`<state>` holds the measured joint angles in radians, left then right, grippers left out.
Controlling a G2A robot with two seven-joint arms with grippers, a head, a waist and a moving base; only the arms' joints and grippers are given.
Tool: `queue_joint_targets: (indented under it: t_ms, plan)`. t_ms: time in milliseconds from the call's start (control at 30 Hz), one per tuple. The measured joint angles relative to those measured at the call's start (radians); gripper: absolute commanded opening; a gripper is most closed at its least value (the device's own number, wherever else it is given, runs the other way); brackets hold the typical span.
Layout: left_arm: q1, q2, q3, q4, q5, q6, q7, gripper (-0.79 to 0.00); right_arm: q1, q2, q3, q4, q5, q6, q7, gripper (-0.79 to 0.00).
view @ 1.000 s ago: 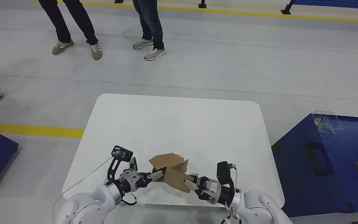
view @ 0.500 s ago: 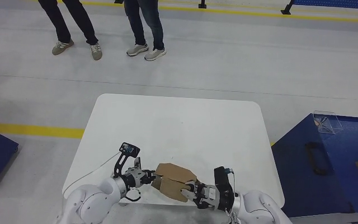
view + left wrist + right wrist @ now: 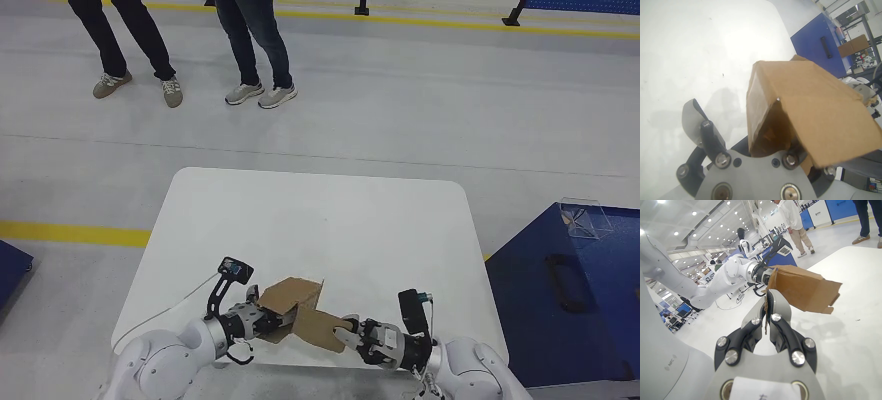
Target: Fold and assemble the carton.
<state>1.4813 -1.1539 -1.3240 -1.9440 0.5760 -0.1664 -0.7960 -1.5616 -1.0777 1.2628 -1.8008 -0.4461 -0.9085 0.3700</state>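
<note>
The brown carton (image 3: 297,303) hangs partly folded just above the white table (image 3: 320,220), near its front edge. My left gripper (image 3: 268,322) is at the carton's left end and stands open. One finger (image 3: 696,121) is outside, apart from the carton wall (image 3: 757,106); the other is hidden under the carton's top panel (image 3: 819,117). My right gripper (image 3: 767,300) is at the carton's right end, shut on the thin edge of a cardboard flap (image 3: 765,321). From there the carton body (image 3: 802,291) stretches toward the left arm (image 3: 734,272).
A blue cabinet (image 3: 570,290) stands off the table's right side. The table's front edge lies close under both grippers, and bare tabletop stretches behind the carton.
The carton has turned between the grippers, one panel now tipped up toward the back. My right gripper has shifted right with its flap, and the left gripper has moved in closer to the carton.
</note>
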Motion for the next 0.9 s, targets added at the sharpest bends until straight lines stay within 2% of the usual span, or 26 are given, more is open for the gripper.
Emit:
queue_joint_targets:
  t_ms: [100, 133, 167, 800, 833, 900]
  plan:
    - [0.003, 0.002, -0.003, 0.001, -0.008, -0.009, 0.006, -0.292, 0.003, 0.003, -0.006, 0.003, 0.009, -0.005, 0.013, -0.785]
    - [0.004, 0.003, -0.002, 0.002, -0.007, -0.01, 0.009, -0.431, 0.004, 0.003, -0.008, 0.004, 0.011, -0.007, 0.016, -0.785]
    - [0.004, 0.003, -0.001, 0.002, -0.007, -0.011, 0.011, -0.785, 0.004, 0.004, -0.009, 0.004, 0.013, -0.007, 0.018, -0.785]
    - [0.001, 0.014, 0.007, 0.013, -0.022, -0.027, 0.016, -0.785, 0.007, 0.015, -0.018, -0.005, 0.025, 0.0, 0.017, -0.785]
    - [0.001, 0.015, 0.005, 0.012, -0.025, -0.029, 0.015, -0.785, 0.008, 0.015, -0.018, -0.004, 0.028, 0.005, 0.016, 0.0]
    - [0.004, 0.016, 0.002, 0.013, -0.046, -0.032, 0.014, -0.785, 0.01, 0.016, -0.02, -0.003, 0.042, 0.028, 0.017, 0.0]
